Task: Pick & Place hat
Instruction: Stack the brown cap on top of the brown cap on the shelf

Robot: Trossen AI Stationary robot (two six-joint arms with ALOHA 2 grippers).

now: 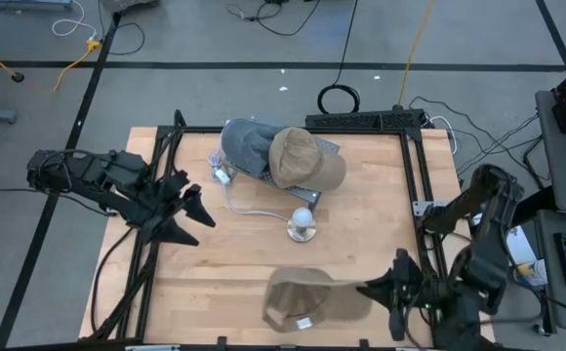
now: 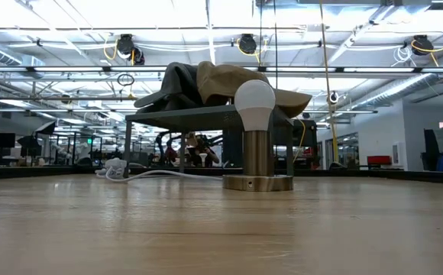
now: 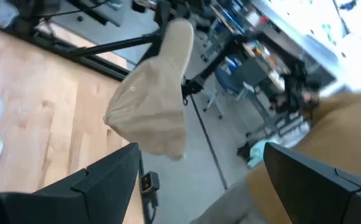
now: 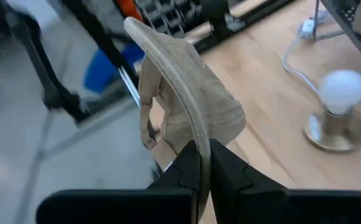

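Table front: hat (image 1: 307,295) in R end effector (image 1: 369,290)

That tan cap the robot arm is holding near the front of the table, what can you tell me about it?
The tan cap is a soft baseball-style hat of beige cloth with a stitched, curved brim and a strap opening at the back. The right gripper is shut on the brim's edge, and the crown sags below it. From above, it shows over the table's front edge, apart from the lamp and the two hats on the rack.
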